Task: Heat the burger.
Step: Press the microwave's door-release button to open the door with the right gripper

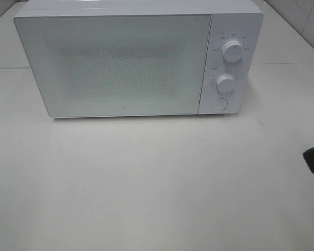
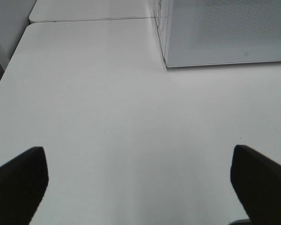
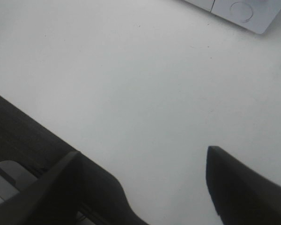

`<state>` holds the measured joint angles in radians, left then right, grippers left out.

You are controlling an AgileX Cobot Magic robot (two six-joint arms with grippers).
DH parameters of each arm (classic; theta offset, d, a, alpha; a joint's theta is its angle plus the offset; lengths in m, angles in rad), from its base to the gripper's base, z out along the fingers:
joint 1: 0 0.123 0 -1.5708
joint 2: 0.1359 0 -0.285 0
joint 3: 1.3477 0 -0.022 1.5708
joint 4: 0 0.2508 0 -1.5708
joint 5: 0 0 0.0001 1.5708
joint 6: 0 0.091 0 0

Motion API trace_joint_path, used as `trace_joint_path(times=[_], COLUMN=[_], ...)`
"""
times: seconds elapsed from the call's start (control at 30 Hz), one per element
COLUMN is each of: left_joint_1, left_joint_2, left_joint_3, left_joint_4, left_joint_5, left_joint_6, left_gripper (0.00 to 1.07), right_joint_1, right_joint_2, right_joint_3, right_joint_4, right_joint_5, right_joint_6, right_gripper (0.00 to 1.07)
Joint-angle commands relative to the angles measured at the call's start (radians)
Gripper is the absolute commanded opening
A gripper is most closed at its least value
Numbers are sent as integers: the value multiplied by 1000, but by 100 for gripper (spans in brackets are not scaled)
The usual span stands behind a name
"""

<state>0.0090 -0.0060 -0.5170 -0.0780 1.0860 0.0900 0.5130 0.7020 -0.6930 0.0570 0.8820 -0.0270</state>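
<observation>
— Checking hands first: black two-finger left gripper?
— Wide apart. Nothing between its fingers, only the plain white flat tabletop under them.
— Black right gripper?
— Also apart, a bit narrower, nothing clamped, bare tabletop beneath. The high camera catches only a dark bit of it at the frame edge.
— What sits ahead of them?
— White box-shaped microwave with a pale speckled glass door, shut. It is well ahead of the left gripper, with a lower door corner nearest it. Ahead of the right gripper, well apart, is the control-panel end: two round white knobs stacked, and a round white push button below them.
— Where is the burger?
— Cannot tell. No view shows it, and the door is too frosted to see through.
— Is either gripper touching the microwave?
— No, both are apart from it.
</observation>
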Motion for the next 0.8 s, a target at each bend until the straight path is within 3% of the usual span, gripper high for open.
trace_joint_path(times=[0.03, 0.3, 0.53, 0.8], left_joint_1=[2, 2, 2, 2], left_joint_2=[-14, -14, -14, -14], left_joint_3=[-1, -1, -1, -1], left_joint_4=[-3, -3, -3, -3], left_joint_5=[-14, -14, -14, -14], left_joint_6=[0, 0, 0, 0], left_gripper=[98, 98, 98, 98], right_joint_1=[-63, -243, -376, -446], right_joint_2=[-103, -284, -478, -593], right_joint_3=[32, 96, 174, 176], right_joint_4=[-31, -35, -39, -34], right_joint_5=[20, 8, 6, 19], right_joint_6=[42, 51, 65, 67], right_gripper=[71, 71, 82, 75])
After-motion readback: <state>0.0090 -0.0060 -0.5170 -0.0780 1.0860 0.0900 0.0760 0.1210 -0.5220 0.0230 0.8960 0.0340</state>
